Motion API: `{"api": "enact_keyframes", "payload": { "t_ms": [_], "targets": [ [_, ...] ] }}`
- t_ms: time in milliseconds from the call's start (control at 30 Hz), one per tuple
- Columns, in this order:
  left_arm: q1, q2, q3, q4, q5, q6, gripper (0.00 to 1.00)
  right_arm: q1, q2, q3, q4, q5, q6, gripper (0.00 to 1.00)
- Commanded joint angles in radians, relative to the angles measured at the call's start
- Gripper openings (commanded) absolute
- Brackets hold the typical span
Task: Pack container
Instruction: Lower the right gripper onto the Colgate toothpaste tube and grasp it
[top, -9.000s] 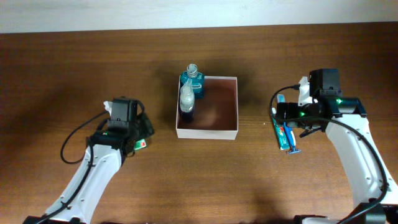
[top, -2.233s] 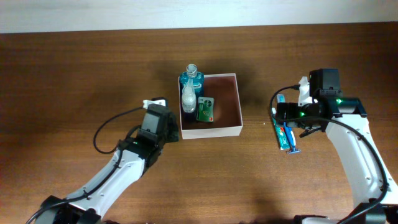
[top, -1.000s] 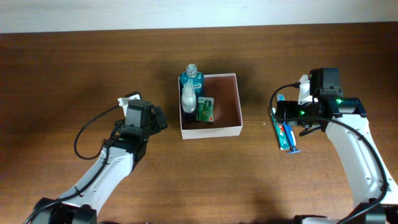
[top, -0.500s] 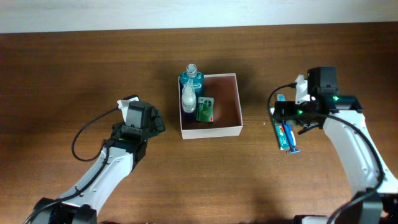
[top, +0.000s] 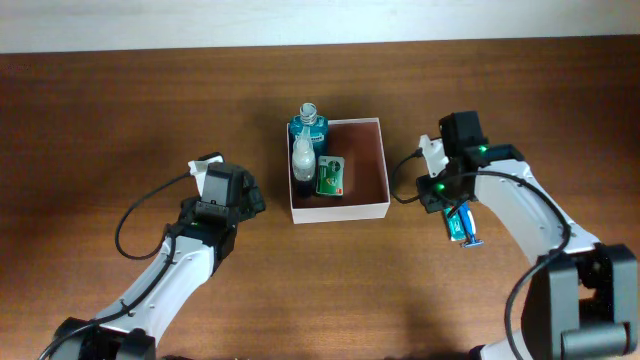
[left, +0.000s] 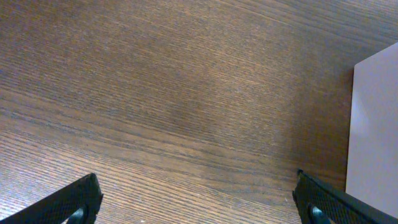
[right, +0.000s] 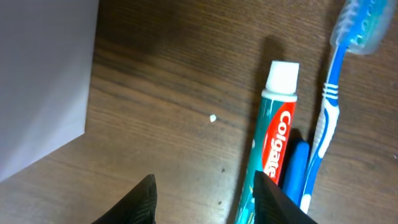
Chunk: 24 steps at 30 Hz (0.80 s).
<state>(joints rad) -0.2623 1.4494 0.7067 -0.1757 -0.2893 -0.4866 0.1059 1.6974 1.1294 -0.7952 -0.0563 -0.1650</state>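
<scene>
Filling the view: dark wood-grain table (top: 120, 110), pale strip (top: 300, 20) past its far edge.
Over bare wood the left gripper (left: 199, 202) gapes; the right gripper (right: 207, 190) stands half-spread beside toothpaste (right: 277, 137).

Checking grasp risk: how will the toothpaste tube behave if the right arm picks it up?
The toothpaste lies flat, so it probably won't roll. It looks like a soft tube, so it may dent or sag if pinched midway; near the white cap it should be firmer. The toothbrush lies close beside it and might get nudged.

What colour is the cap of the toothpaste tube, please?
The cap is white; right wrist view shows it best.
</scene>
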Motion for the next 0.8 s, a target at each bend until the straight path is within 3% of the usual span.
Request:
{"api": "enact_keyframes", "payload": {
  "t_ms": [0,167,267,767],
  "targets": [
    [0.003,0.003,0.003,-0.003,-0.018,0.021,0.99,0.004,0.019,0.002,0.013,0.061,-0.014,0.43],
    [0.003,0.003,0.003,-0.003,-0.018,0.021,0.99,0.004,0.021,0.002,0.044,0.074,-0.014,0.43],
    [0.003,0.003,0.003,-0.003,-0.018,0.021,0.99,0.004,0.024,0.002,0.082,0.081,-0.014,0.56],
    [0.003,0.003,0.003,-0.003,-0.018,0.021,0.99,-0.027,0.095,0.001,0.168,0.115,0.005,0.54]
  ]
}}
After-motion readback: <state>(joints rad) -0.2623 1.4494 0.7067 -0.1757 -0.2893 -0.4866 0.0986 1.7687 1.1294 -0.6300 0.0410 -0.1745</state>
